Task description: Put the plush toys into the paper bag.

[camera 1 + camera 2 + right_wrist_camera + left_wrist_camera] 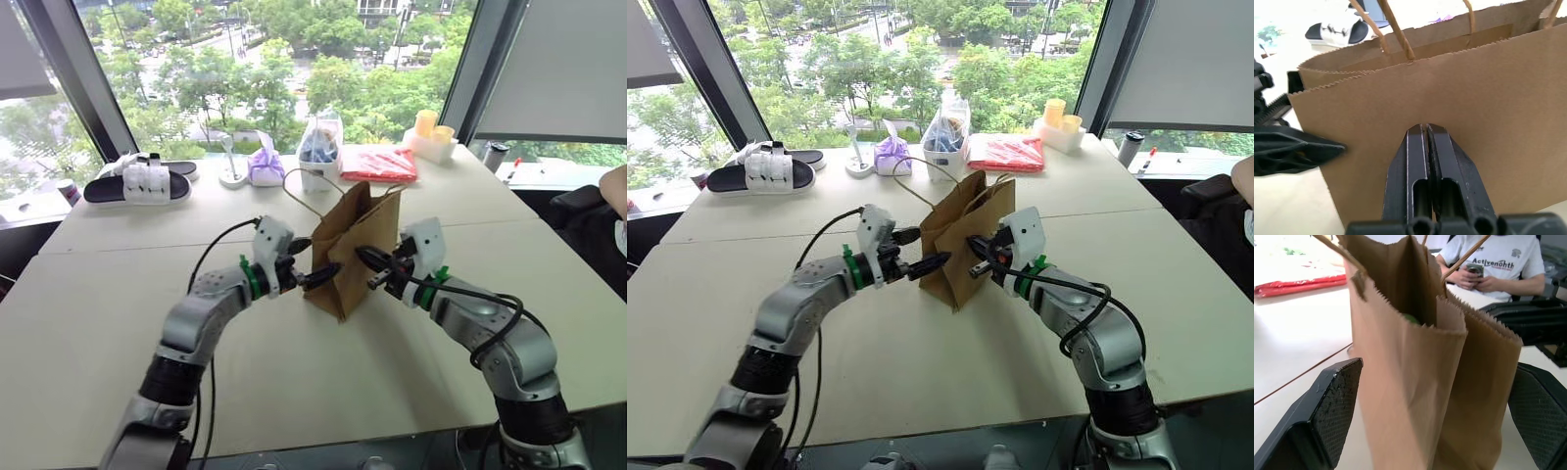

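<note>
Paper bag stands mid-table, braced between both arms: left gripper spread around one end, right gripper pressed shut against its side, likely steadying it; green plush toy peeks inside

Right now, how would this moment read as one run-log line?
paper bag: upright on table, something green inside | left pincer: open, straddling bag's end | right pincer: shut, tips at bag's side
</note>
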You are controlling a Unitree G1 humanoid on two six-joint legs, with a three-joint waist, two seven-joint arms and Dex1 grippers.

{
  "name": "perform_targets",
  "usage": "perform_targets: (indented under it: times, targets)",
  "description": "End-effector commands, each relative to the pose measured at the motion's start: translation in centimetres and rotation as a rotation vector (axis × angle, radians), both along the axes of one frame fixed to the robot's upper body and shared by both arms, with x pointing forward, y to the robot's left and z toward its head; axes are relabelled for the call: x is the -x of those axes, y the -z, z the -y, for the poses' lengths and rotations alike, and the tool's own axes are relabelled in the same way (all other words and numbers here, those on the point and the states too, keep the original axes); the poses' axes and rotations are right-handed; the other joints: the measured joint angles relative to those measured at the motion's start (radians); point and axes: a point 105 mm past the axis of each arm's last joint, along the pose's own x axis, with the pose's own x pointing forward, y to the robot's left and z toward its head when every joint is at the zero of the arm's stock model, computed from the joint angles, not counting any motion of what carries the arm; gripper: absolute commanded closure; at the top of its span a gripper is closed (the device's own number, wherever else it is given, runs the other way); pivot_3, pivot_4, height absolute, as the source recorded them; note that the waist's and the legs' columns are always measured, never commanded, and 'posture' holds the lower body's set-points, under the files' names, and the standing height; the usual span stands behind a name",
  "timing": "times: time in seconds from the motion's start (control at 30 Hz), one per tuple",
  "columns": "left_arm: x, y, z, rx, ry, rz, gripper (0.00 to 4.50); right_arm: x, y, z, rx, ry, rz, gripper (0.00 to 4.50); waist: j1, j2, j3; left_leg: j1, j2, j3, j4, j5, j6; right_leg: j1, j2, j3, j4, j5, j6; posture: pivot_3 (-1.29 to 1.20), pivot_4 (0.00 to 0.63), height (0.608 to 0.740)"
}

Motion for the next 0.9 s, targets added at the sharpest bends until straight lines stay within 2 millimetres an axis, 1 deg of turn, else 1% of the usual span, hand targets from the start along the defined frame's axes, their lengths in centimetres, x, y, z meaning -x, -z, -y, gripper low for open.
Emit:
perform_targets:
  times: [0.03, 0.07, 0.17, 0.27, 0.4, 0.5, 0.6, 0.63, 0.73, 0.8, 0.87, 0.9]
  targets:
    - [-0.2, -0.9, 0.7, 0.012, -0.011, 0.05, 0.0, 0.2, -1.2, 0.0, -0.006, 0.001, 0.056, 4.43, -0.003, 0.0, 0.0, 0.0, 0.0, 0.0, 0.0, 0.0, 0.0, 0.0, 0.0, 0.0, 0.0, 0.0, 0.0, 0.0, 0.15, 0.74]
    - [-0.2, -0.9, 0.8, 0.015, -0.013, 0.046, 0.0, 0.2, -1.2, 0.1, -0.004, 0.005, 0.056, 4.43, -0.003, 0.0, 0.0, 0.0, 0.0, 0.0, 0.0, 0.0, 0.0, 0.0, 0.0, 0.0, 0.0, 0.0, 0.0, 0.0, 0.15, 0.74]
    - [-0.3, -0.6, 1.0, 0.014, -0.027, 0.032, 0.8, 0.2, -1.1, 0.4, -0.002, 0.015, 0.053, 4.5, -0.001, 0.0, 0.0, 0.0, 0.0, 0.0, 0.0, 0.0, 0.0, 0.0, 0.0, 0.0, 0.0, 0.0, 0.0, 0.0, 0.15, 0.74]
    - [-0.2, -0.7, 0.9, 0.035, -0.042, 0.014, 2.26, 0.4, -0.9, 0.9, 0.001, 0.03, 0.051, 4.5, -0.001, 0.0, 0.0, 0.0, 0.0, 0.0, 0.0, 0.0, 0.0, 0.0, 0.0, 0.0, 0.0, 0.0, 0.0, 0.0, 0.15, 0.74]
    - [-0.4, -1.2, 1.1, 0.06, -0.049, -0.051, 3.99, 0.6, -0.9, 1.5, 0.006, 0.05, 0.05, 4.5, 0.0, 0.0, 0.0, 0.0, 0.0, 0.0, 0.0, 0.0, 0.0, 0.0, 0.0, 0.0, 0.0, 0.0, 0.0, 0.0, 0.15, 0.74]
    - [-0.7, -1.4, 1.1, 0.061, -0.043, -0.068, 3.99, 1.0, -1.2, 2.6, 0.014, 0.079, 0.059, 4.5, 0.001, 0.0, 0.0, 0.0, 0.0, 0.0, 0.001, 0.0, 0.0, 0.0, 0.0, 0.0, 0.0, 0.0, 0.0, 0.0, 0.15, 0.74]
    - [-0.8, -1.7, 1.2, 0.06, 0.021, -0.058, 3.99, 1.4, -1.9, 4.6, 0.02, 0.127, 0.067, 4.5, 0.002, 0.0, 0.0, 0.0, 0.0, 0.0, 0.001, 0.0, 0.0, 0.0, 0.0, 0.0, 0.0, 0.0, 0.0, 0.0, 0.15, 0.74]
    - [-1.1, -1.9, 1.0, 0.064, 0.068, -0.045, 3.99, 1.6, -2.2, 5.9, 0.022, 0.155, 0.072, 4.5, 0.004, 0.0, 0.0, 0.0, 0.0, 0.0, 0.001, 0.0, 0.0, 0.001, 0.0, 0.0, 0.0, 0.0, 0.0, 0.0, 0.15, 0.74]
    - [-1.9, -2.4, 0.4, 0.072, 0.186, -0.04, 3.99, 2.4, -3.0, 8.9, 0.024, 0.218, 0.074, 4.5, 0.004, 0.0, 0.0, 0.0, -0.001, 0.0, 0.001, 0.0, 0.0, 0.001, 0.0, -0.001, 0.0, 0.0, 0.0, 0.0, 0.15, 0.74]
    - [-2.2, -3.1, -0.5, 0.065, 0.31, -0.064, 3.99, 2.9, -3.4, 11.6, 0.036, 0.292, 0.074, 4.5, 0.002, 0.0, 0.0, 0.0, 0.0, 0.0, 0.002, 0.0, 0.001, 0.002, 0.0, -0.001, 0.0, 0.0, 0.0, 0.0, 0.15, 0.74]
    - [-2.4, -3.5, -1.5, 0.075, 0.392, -0.11, 3.99, 3.4, -3.8, 13.3, 0.046, 0.337, 0.077, 4.5, 0.0, 0.0, 0.0, 0.0, -0.001, 0.0, 0.002, 0.0, 0.001, 0.002, 0.0, -0.002, 0.0, 0.0, 0.0, 0.0, 0.15, 0.74]
    - [-2.6, -3.7, -1.9, 0.08, 0.415, -0.128, 3.99, 3.6, -4.0, 13.8, 0.053, 0.35, 0.08, 4.5, -0.002, 0.0, 0.0, 0.0, -0.001, 0.0, 0.002, -0.001, 0.002, 0.002, 0.0, -0.002, 0.0, 0.0, 0.0, 0.0, 0.15, 0.74]
